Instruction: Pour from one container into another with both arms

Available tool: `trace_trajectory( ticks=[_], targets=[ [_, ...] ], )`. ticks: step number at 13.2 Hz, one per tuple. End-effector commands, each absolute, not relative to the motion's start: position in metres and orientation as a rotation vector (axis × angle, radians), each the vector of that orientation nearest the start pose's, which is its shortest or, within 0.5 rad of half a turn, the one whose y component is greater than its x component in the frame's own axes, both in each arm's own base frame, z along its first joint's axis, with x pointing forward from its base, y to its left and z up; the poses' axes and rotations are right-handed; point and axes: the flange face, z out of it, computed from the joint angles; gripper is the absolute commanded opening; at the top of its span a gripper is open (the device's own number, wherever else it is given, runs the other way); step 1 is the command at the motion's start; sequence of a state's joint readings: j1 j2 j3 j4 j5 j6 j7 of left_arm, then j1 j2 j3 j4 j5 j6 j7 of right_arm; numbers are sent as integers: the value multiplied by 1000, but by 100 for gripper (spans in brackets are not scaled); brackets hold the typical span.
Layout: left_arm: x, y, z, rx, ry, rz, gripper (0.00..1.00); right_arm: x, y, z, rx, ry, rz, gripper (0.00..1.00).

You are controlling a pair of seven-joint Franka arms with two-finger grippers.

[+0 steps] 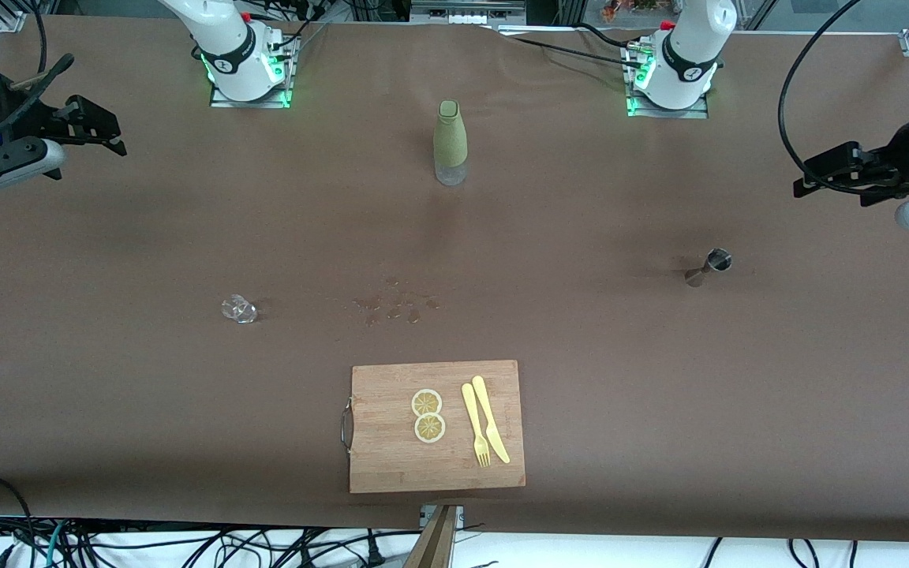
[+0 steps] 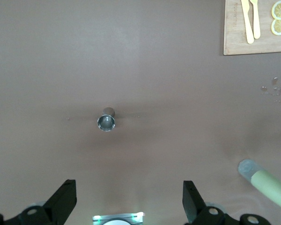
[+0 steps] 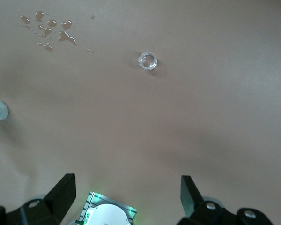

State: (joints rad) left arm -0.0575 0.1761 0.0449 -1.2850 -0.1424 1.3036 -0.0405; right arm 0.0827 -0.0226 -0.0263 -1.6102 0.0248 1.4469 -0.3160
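A small metal jigger (image 1: 708, 266) (image 2: 106, 122) stands upright toward the left arm's end of the table. A small clear glass (image 1: 239, 308) (image 3: 147, 61) stands toward the right arm's end. A green-sleeved bottle (image 1: 450, 142) (image 2: 267, 185) stands between the two bases, nearer to the front camera than both. My left gripper (image 1: 809, 177) (image 2: 129, 201) hangs open and empty high over its end of the table, well apart from the jigger. My right gripper (image 1: 103, 126) (image 3: 128, 199) hangs open and empty over its own end, well apart from the glass.
A wooden cutting board (image 1: 391, 465) (image 2: 234, 28) lies near the front edge with two lemon slices (image 1: 428, 415), a yellow knife (image 1: 490, 418) and a fork (image 1: 475, 426) on it. Water drops (image 1: 395, 304) (image 3: 49, 30) spot the brown cloth mid-table.
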Motion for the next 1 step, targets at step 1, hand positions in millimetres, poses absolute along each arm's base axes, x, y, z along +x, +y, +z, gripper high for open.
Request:
trace_trajectory(
  ticks=[1],
  targets=[
    [563,-35,642,-3209,-57,268,100,528,33,614,-3061,-554,212,99]
  ],
)
